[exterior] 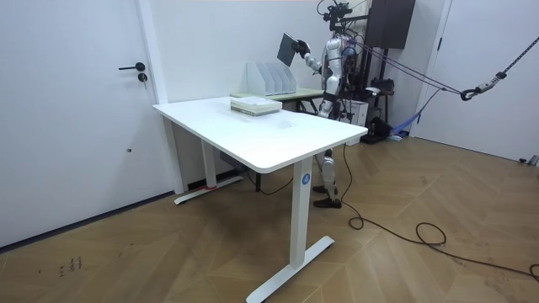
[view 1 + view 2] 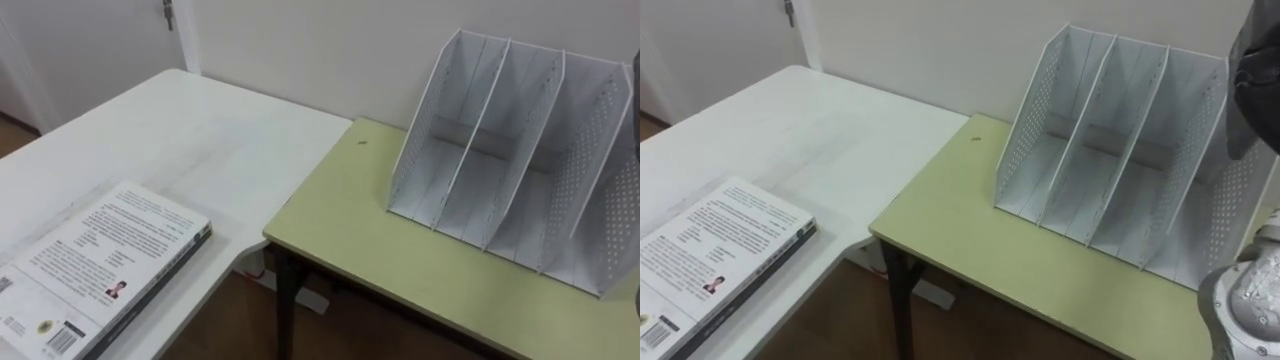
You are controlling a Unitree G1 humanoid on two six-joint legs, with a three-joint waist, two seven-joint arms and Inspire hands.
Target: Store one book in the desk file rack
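tilting near-upright, book (image 1: 290, 49) above file rack (image 2: 1025, 130)

Head eyes look down closely on file rack (image 2: 500, 170) and white table (image 2: 200, 140); room view sees both from afar.

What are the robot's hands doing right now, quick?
Left hand: cannot be told, too small in the room view.
Right hand: closed on the dark book, held up above the file rack.
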